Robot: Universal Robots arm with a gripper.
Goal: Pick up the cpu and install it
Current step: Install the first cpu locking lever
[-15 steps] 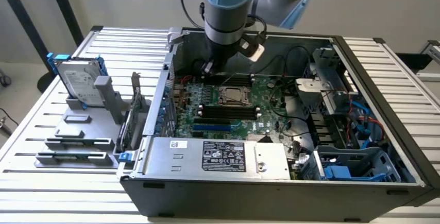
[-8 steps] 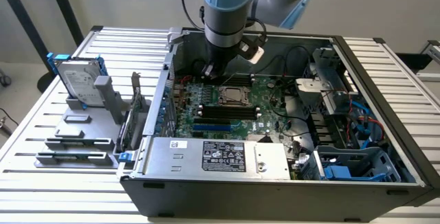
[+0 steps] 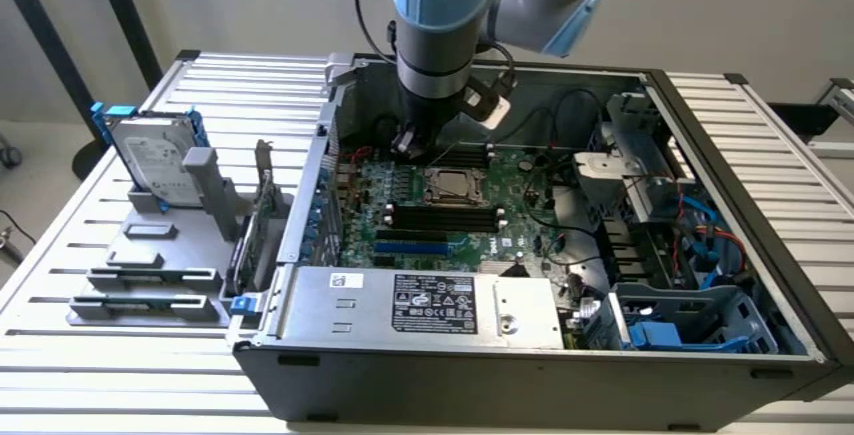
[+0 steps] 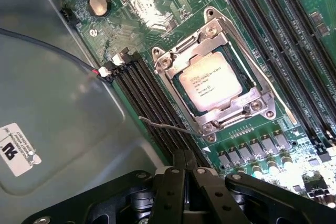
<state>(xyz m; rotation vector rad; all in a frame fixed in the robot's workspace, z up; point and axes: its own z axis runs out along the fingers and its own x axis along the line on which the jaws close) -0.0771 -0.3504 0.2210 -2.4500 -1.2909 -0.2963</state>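
Gripper [image 4: 185,167] hangs inside open computer case [image 3: 694,360], fingers pressed together, holding nothing. Cpu [image 4: 210,82] sits seated in metal socket frame [image 4: 261,99] on green motherboard [image 4: 157,3], black memory slots [image 4: 144,90] beside it, gripper close above.

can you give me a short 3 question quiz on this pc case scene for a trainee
1. True or false: the cpu lies in its socket on the motherboard.
2. The pincer is: A) open around the cpu, B) shut with nothing in it, C) shut on a cable.
3. In the exterior view, on which side of the computer case does the hard drive stand?

Key
1. True: the chip sits inside the metal socket frame.
2. B: its fingers are pressed together, apart from the cpu.
3. The exterior view's left, upright in a grey stand outside the case.
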